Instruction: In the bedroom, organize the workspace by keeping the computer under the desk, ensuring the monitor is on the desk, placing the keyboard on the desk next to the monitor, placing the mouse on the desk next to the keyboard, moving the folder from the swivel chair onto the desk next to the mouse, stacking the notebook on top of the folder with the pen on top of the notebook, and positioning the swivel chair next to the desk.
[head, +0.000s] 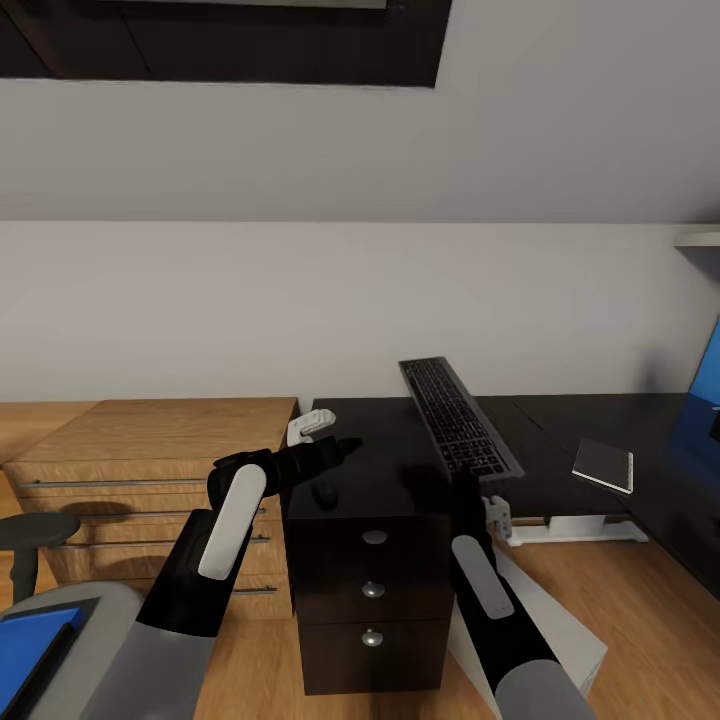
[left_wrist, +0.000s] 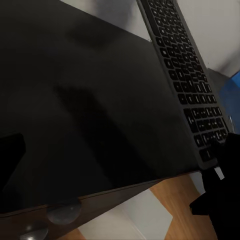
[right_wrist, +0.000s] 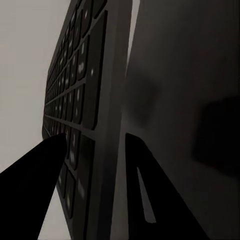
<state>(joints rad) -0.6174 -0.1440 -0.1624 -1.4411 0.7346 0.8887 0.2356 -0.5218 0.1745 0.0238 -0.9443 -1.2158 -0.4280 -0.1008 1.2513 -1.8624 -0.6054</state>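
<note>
Black fingers (right_wrist: 145, 195) of the right gripper (head: 468, 483) clamp the near edge of the keyboard (head: 458, 415), which tilts up above the desk (head: 380, 470). Left of it, the left gripper (head: 335, 448) hovers over the desktop; whether it is spread or closed cannot be told. Near left, the folder (head: 30, 645) lies on the swivel chair (head: 105, 600).

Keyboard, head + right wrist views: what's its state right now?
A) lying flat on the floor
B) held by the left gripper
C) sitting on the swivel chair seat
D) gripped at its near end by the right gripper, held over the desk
D: the right gripper has a finger on each side of the near edge of the keyboard, which is tilted above the black desk; the right wrist view shows the same clamp.
</note>
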